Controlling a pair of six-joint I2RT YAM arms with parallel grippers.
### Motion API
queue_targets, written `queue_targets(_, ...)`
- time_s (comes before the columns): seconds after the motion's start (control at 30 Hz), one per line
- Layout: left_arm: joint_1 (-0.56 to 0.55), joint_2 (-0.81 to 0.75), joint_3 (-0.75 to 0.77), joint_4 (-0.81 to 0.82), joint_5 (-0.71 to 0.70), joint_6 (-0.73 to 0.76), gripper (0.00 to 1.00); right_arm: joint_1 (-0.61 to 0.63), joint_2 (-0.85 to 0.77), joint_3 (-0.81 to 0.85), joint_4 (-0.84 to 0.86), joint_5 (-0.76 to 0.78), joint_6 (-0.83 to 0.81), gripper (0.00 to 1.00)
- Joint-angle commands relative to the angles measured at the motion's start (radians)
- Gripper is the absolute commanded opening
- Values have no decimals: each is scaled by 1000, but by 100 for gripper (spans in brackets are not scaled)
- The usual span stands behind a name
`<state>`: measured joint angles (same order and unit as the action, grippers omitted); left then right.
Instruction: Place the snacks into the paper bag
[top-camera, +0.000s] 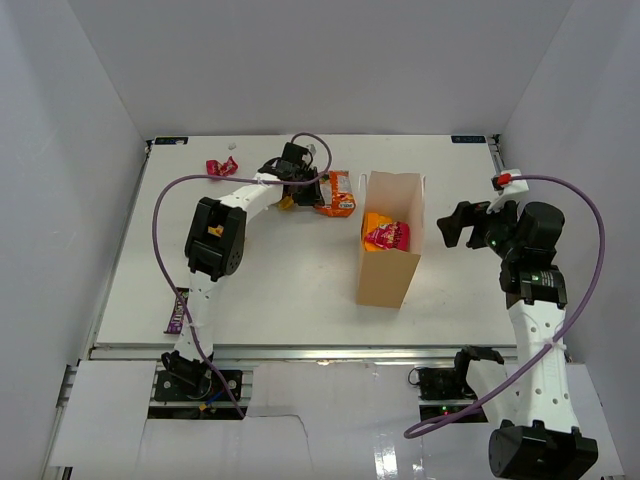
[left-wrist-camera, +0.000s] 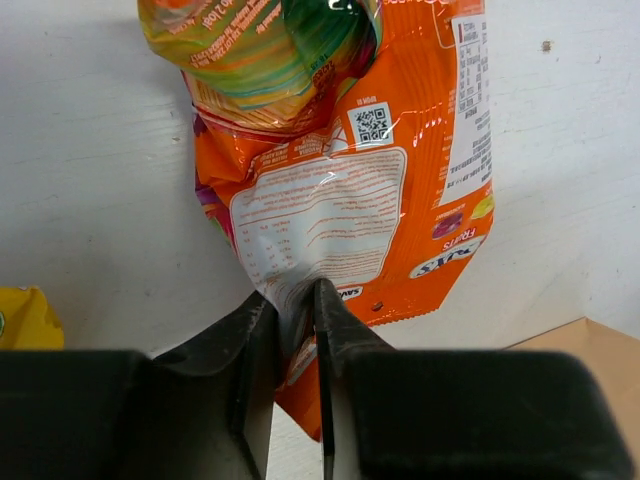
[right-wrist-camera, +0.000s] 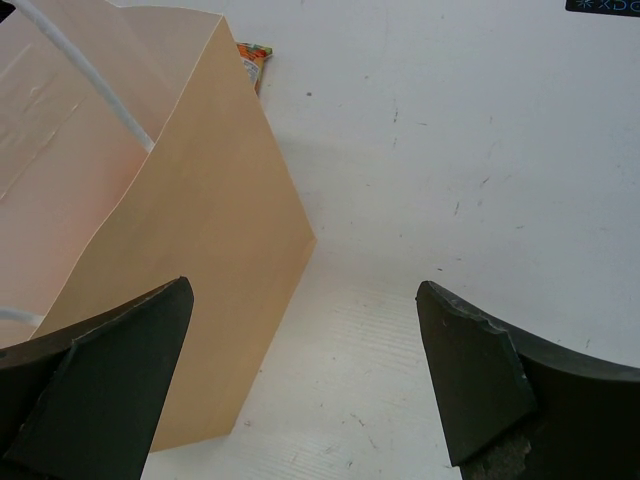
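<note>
The tan paper bag stands open in the middle of the table, with an orange and a pink-red packet inside it. The large orange chip bag lies to the bag's left. My left gripper is shut on it. In the left wrist view the jaws pinch a fold at the lower edge of the orange chip bag. My right gripper hovers open right of the paper bag. In the right wrist view this gripper holds nothing, with the paper bag at its left finger.
A small red packet lies at the far left. A purple packet lies at the table's left near edge. A yellow packet sits beside the left gripper. The paper bag's white handle loops over its opening.
</note>
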<state>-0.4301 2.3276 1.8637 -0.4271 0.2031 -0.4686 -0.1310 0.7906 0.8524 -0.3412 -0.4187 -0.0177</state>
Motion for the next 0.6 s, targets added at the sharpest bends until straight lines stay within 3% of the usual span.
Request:
queue_targets(0.0, -1, -43, 3, -10, -25, -4, 27, -5, -22, -9, 31, -20, 10, 98)
queue_targets(0.27, 1, -195, -60, 39, 13, 1, 2, -5, -34, -21, 34, -32, 10, 98)
queue_targets(0.57, 13, -543, -381, 243, 84, 38, 0, -5, -40, -30, 36, -45, 10, 98)
